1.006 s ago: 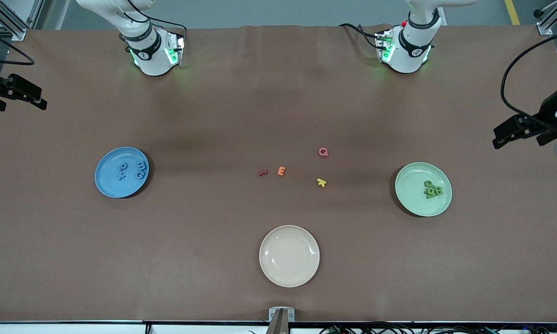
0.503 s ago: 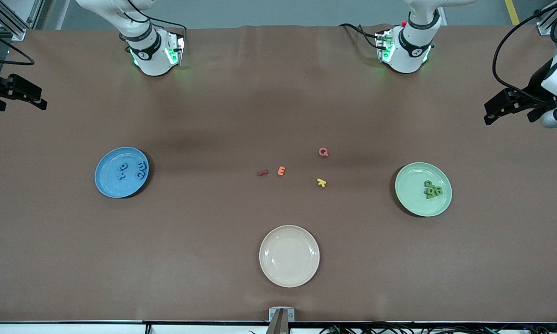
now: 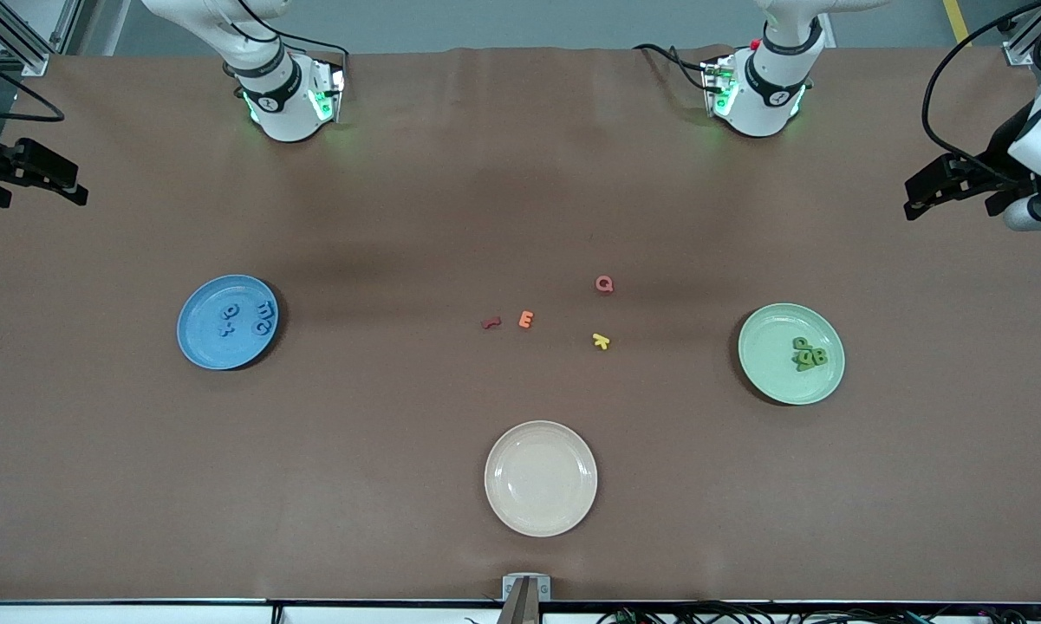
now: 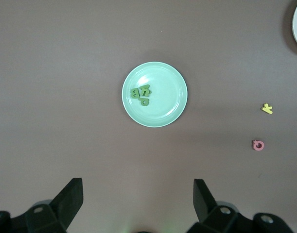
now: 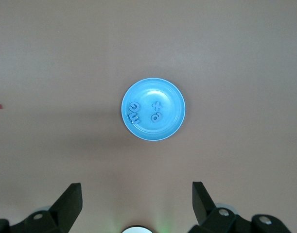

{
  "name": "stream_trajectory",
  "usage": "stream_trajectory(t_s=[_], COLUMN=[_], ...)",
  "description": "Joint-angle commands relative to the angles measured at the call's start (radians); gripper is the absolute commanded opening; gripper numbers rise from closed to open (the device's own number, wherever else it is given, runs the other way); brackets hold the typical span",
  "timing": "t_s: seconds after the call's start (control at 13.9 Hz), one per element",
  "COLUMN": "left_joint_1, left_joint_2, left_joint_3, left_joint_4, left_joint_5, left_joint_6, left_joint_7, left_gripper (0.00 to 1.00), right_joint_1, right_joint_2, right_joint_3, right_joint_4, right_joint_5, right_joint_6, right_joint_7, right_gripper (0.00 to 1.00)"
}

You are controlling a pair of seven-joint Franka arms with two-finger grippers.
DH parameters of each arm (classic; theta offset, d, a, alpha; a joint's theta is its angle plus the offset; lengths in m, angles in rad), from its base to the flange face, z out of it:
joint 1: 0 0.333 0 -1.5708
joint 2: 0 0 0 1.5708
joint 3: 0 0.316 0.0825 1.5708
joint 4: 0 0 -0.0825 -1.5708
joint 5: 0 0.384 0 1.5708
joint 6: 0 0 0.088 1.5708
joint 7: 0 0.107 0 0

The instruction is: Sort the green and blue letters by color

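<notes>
Since the left tool [image 3: 919,195] had pulled up off the green plate [image 3: 767,377] with fingers spread, like the right tool [image 3: 74,186], sorting the green and blue letters looked finished: green letters [image 3: 809,354] there, blue letters [image 3: 247,319] on the blue plate [image 3: 199,347].

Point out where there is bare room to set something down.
The cream plate is bare, as is the table between it and the blue plate. It is crowded around the loose letters mid-table; the green plate holds piled green letters.
</notes>
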Motion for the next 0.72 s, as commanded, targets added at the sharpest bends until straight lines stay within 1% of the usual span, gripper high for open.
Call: stream_trajectory(t_s=[0.0,0.22,0.5,0.65], left_joint_1=[0.009,0.012,0.014,0.015], left_joint_2=[-0.013,-0.019,-0.002,0.004], left_joint_3=[-0.010,-0.010,-0.005,0.001], left_joint_4=[0.007,0.007,0.068,0.071], left_joint_5=[-0.015,-0.015,-0.001,0.000], left_joint_6=[-0.020,-0.023,-0.023,-0.023], left_joint_7=[-0.007,-0.004,-0.006,-0.004], left_gripper=[1.00,1.00,1.00,1.00], right_joint_1=[-0.018,-0.018,-0.018,-0.018], right_joint_2=[-0.026,-0.026,-0.026,-0.026], right_joint_3=[0.013,0.013,0.013,0.013], right_joint_4=[-0.023,-0.023,-0.023,-0.023], right_joint_5=[0.018,0.028,0.028,0.018], right_joint_6=[0.005,0.004,-0.002,-0.002], right_joint_7=[-0.004,-0.004,-0.007,-0.010], right_gripper=[1.00,1.00,1.00,1.00])
